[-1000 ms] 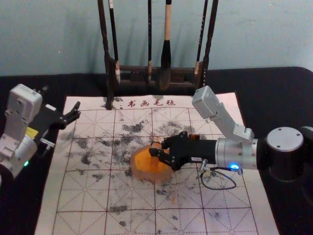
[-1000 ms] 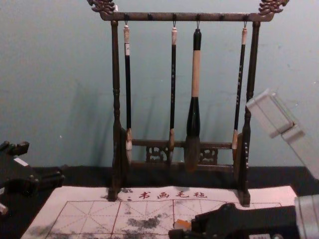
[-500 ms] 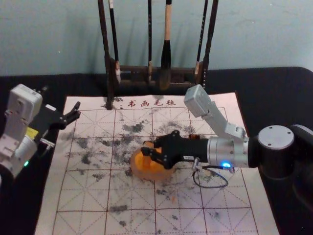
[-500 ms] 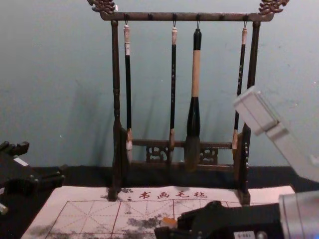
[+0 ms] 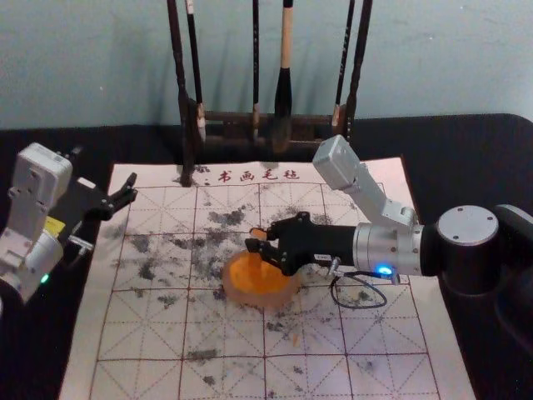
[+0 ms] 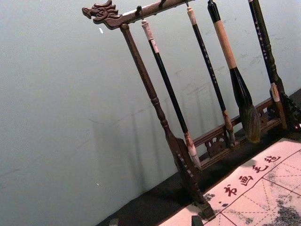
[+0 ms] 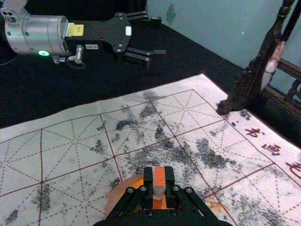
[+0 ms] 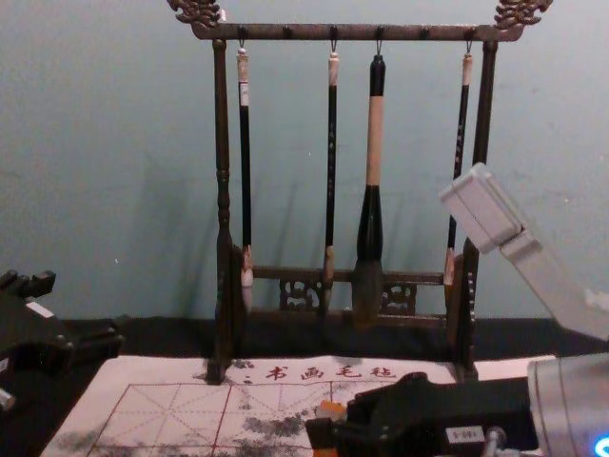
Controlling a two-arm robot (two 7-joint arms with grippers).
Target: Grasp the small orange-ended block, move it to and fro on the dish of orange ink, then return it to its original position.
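Your right gripper [image 5: 256,240] is at the far side of the dish of orange ink [image 5: 263,300], reaching in from the dish's right. It is clamped on the small orange-ended block [image 5: 259,234], and the right wrist view shows you the block pinched between two dark fingers, one against each side — orange on one face, pale on another. The block is upright, or nearly so, over the far part of the dish; you can't tell from these views whether its lower end touches the ink.

Your left gripper [image 5: 106,167] is parked well apart from the dish, to its left and farther back, above the bench [image 5: 42,350]. The right wrist view shows its fingers spread apart.

Under the dish lies the pale gridded sheet [image 5: 137,333], with grey smudges on the dish's left and beyond it, and a small orange mark [image 5: 296,340] on the near side of the dish. Red characters [image 5: 258,176] run along the sheet's edge beyond the dish. Farther behind the dish you have the dark wooden rack [image 8: 222,190] with four brushes hanging from its top bar — the thickest of them, the large brush [image 8: 370,228], has a pale band around its handle.
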